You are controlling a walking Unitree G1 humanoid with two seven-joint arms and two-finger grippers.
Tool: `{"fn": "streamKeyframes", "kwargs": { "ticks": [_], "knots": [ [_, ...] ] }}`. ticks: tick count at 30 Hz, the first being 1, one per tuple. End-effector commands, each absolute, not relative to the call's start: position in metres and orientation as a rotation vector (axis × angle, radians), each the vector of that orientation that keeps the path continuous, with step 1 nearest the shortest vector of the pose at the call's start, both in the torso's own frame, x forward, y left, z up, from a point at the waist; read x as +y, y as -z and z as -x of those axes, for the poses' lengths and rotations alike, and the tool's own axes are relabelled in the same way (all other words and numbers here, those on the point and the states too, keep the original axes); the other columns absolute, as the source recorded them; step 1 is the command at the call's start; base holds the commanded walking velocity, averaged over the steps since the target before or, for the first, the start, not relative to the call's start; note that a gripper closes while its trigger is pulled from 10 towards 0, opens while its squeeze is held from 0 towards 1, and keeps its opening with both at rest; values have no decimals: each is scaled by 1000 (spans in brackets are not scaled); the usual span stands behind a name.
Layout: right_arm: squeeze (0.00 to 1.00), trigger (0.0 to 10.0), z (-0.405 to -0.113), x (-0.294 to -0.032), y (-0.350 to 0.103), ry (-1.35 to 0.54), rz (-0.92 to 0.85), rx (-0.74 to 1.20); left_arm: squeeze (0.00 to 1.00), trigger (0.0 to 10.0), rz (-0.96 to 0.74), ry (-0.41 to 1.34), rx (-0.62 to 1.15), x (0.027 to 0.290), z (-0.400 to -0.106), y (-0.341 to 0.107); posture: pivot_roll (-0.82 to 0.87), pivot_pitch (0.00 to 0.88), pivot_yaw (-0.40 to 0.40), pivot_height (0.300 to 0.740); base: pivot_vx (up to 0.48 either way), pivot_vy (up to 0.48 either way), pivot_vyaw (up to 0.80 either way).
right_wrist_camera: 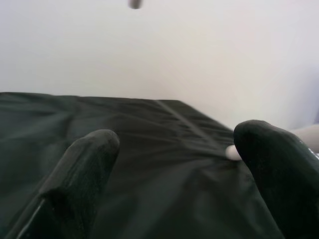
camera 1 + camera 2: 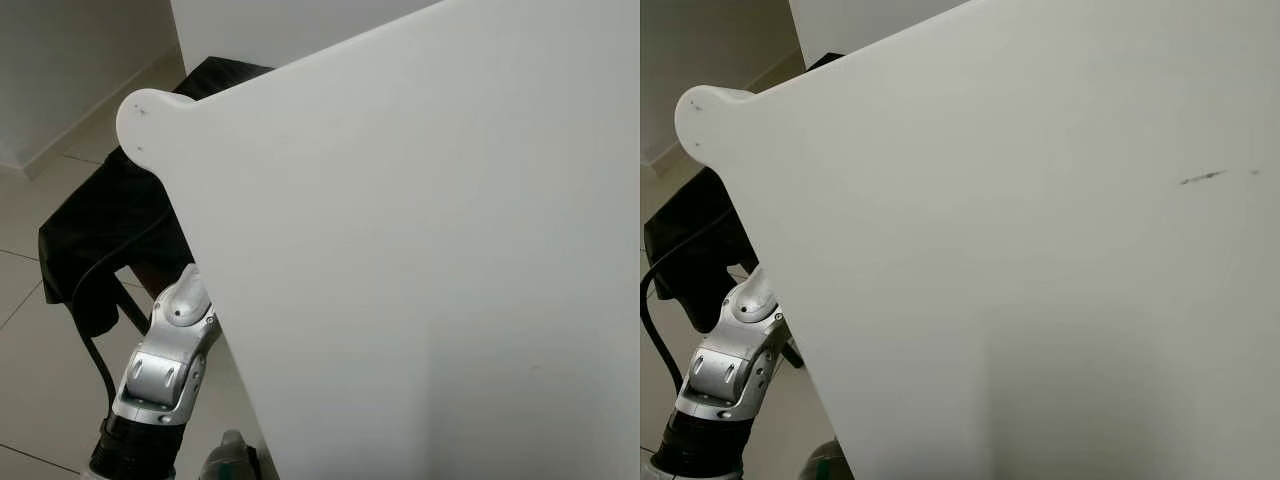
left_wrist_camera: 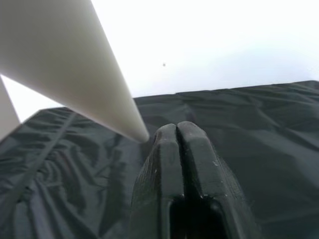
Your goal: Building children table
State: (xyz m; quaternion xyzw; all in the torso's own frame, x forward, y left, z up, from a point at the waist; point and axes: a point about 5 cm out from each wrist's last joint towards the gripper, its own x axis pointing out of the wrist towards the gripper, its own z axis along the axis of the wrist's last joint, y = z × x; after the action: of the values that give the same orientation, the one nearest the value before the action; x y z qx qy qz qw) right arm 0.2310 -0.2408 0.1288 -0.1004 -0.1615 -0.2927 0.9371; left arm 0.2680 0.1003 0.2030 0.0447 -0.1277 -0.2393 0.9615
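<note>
Our left end effector (image 3: 178, 137), fingers together, sits nearest the leg (image 3: 75, 74), whose tip lies at its 11 o'clock over the cloth (image 3: 259, 129); the right end effector (image 1: 174, 164) is spread apart.

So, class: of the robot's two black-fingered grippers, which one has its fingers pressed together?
The left gripper: its two black fingers meet over the black cloth, while the right gripper stands with fingers wide apart.

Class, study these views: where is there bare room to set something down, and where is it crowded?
Free: the black cloth ahead of the open right claw, and tiled floor left of the cloth. Crowded: the white tabletop panel blocks the head views; a white leg ends beside the shut left claw.
</note>
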Motion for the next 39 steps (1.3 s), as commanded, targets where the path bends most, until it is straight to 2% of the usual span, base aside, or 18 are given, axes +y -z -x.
{"fn": "streamKeyframes", "kwargs": {
  "ticks": [1, 12, 21, 24, 27, 31, 36, 39],
  "knots": [
    [0, 10000, -234, -237, -137, 582, 197, -371, 0, 10000, -105, 574, -307, 92, -264, -212, 52, 3, 1, 740, 0, -277, 0],
    [0, 10000, -234, -236, -137, 578, 196, -371, 0, 10000, -97, 572, -308, 92, -264, -213, 53, 2, -1, 740, 0, -276, 0],
    [0, 10000, -235, -233, -137, 537, 199, -371, 0, 10000, -104, 514, -296, 95, -268, -212, 56, 8, -5, 740, 0, 0, 0],
    [0, 10000, -238, -228, -137, 479, 185, -366, 0, 10000, -117, 522, -288, 95, -268, -212, 57, 11, -5, 740, 0, 0, 0],
    [0, 10000, -244, -210, -144, 299, 154, -376, 0, 10000, -145, 549, -300, 96, -266, -220, 62, 23, -7, 740, 0, 0, 0],
    [0, 10000, -246, -192, -155, 154, 135, -396, 0, 10000, -163, 564, -314, 94, -265, -231, 64, 36, -8, 740, 0, 0, 0],
    [0, 10000, -250, -177, -184, 29, 67, -466, 0, 10000, -149, 591, -363, 91, -263, -257, 67, 54, -4, 740, 0, 0, 0],
    [0, 10000, -252, -176, -194, 18, 37, -490, 0, 10000, -155, 600, -383, 90, -263, -264, 71, 59, -2, 740, 0, 0, 0]
  ]
}}
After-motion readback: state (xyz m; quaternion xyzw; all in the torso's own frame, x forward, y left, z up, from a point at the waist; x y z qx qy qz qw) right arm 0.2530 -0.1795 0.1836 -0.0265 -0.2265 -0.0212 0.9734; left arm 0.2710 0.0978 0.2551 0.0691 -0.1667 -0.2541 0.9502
